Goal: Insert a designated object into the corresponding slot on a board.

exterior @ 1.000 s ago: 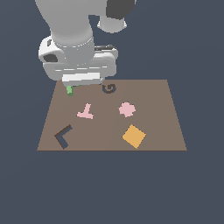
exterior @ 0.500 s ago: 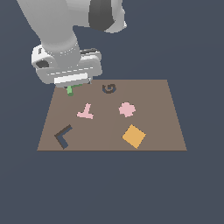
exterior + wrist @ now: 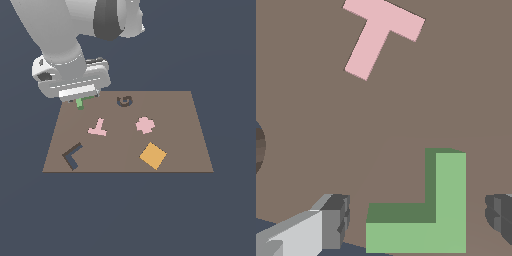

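The designated object, a small green L-like block (image 3: 79, 103), lies near the far corner of the brown board (image 3: 175, 135) at the exterior view's left. My gripper (image 3: 79, 99) hangs directly over it, and the hand hides most of the block in that view. In the wrist view the block (image 3: 448, 200) rests flat on the board (image 3: 456, 90) between my two fingertips (image 3: 336, 220). A small gap shows on each side, so the gripper (image 3: 416, 215) is open around it. The slot (image 3: 72, 156), a dark right-angle recess, sits near the board's near corner on the same side.
A pink T-shaped piece (image 3: 98, 128) (image 3: 381, 35) lies between the block and the slot. A dark G-shaped recess (image 3: 124, 101), a pink lobed piece (image 3: 145, 125) and an orange square (image 3: 153, 155) are spread over the rest of the board.
The arm has swung toward the exterior view's left and the hand has settled over the green block. The block itself has stayed in place.
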Robot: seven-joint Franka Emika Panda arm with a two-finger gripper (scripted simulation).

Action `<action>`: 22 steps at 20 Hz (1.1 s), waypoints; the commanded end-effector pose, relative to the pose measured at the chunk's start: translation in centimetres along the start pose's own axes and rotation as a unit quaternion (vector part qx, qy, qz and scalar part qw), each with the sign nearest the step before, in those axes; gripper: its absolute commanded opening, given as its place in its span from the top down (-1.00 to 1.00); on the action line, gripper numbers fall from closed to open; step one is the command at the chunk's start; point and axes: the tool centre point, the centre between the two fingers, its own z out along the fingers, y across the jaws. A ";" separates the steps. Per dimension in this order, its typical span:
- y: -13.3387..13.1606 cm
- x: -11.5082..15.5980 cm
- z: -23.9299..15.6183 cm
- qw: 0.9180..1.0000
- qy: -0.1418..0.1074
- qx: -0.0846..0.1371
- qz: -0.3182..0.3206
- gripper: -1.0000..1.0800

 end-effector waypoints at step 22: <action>-0.1 0.1 1.9 1.000 0.000 0.000 0.001 1.00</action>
